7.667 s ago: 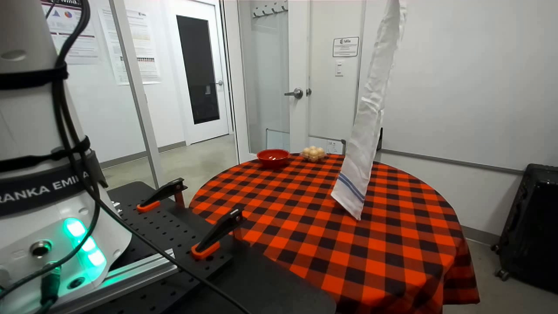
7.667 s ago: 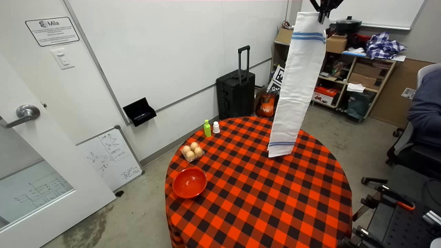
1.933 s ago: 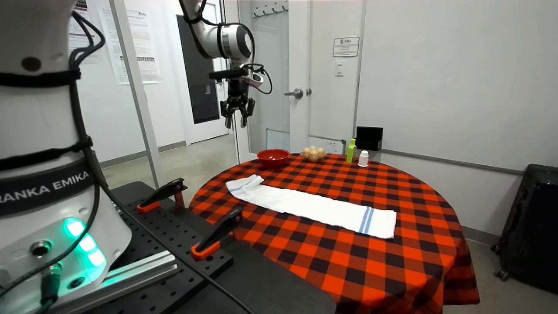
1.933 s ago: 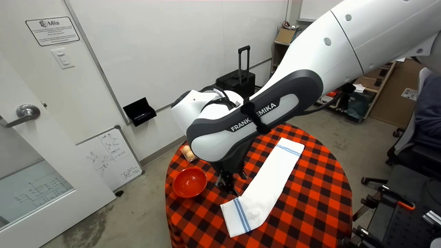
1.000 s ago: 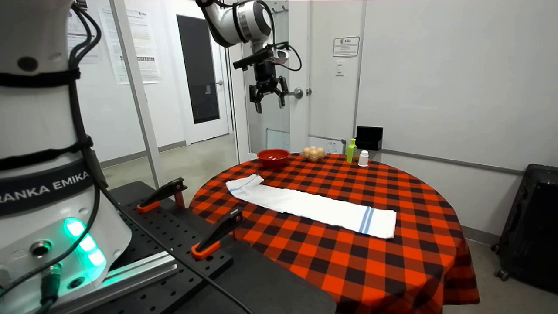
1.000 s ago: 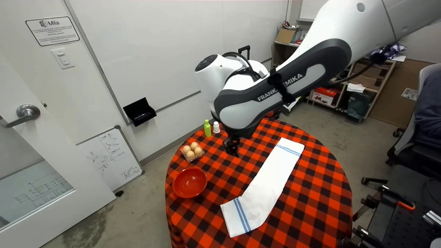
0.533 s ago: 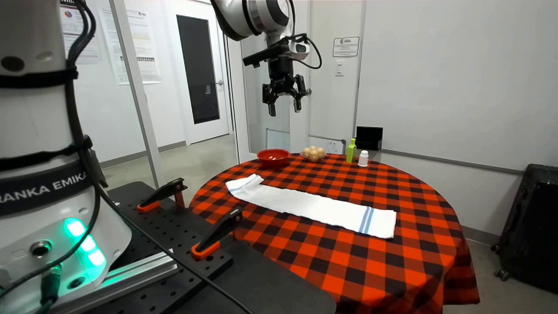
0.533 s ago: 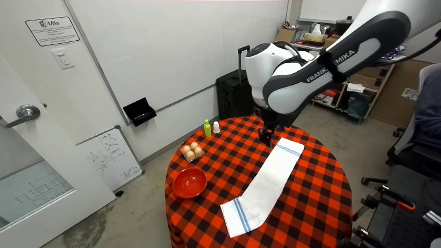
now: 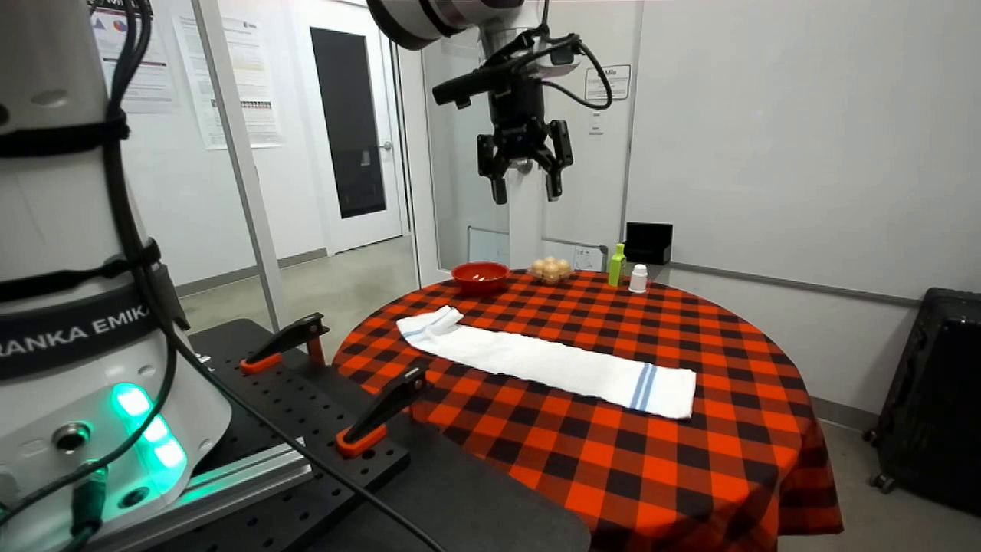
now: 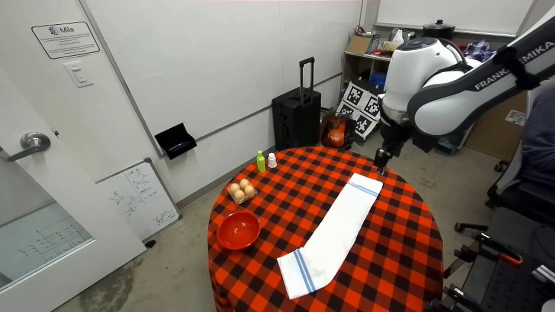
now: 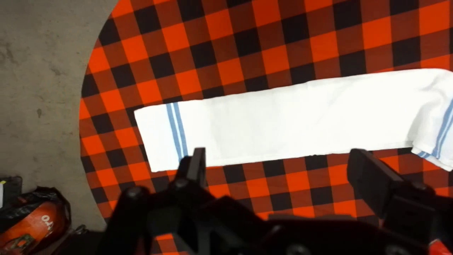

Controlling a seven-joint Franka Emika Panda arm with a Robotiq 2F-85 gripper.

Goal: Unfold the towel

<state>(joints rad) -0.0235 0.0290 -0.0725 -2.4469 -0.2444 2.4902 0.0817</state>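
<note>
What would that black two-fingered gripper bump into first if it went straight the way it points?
The gripper points down, so probably the long white blue-striped cloth towel. Depth is unclear: it might land past the towel's edge, on the red-and-black checkered tablecloth.

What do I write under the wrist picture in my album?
Below the open gripper, a blue-striped white towel lies on the checkered tablecloth, one end bent.

My gripper is black. I see a white towel with paired blue stripes near both ends, on a red-and-black checkered tablecloth, with a red bowl and lime-green bottle near its edge.
</note>
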